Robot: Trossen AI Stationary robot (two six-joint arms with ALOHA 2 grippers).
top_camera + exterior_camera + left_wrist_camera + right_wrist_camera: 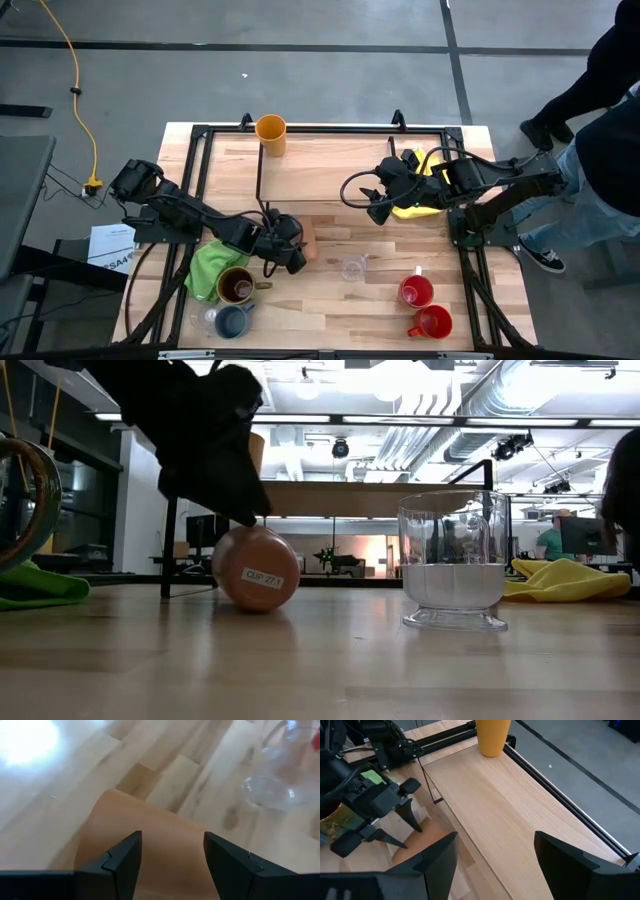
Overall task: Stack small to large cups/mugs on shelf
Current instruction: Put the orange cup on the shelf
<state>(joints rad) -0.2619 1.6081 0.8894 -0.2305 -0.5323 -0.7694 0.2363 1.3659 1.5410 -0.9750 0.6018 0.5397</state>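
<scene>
Tan cup lying sideways, left hand part open just above it

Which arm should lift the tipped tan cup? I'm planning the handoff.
Left. Its part-open pincer is already just above the tan cup lying on its side; the right pincer hovers over the shelf, apart from it.

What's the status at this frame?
Left hand part open, just above the tipped tan cup. Right hand open over the shelf. Yellow-orange cup already shelved.
</scene>
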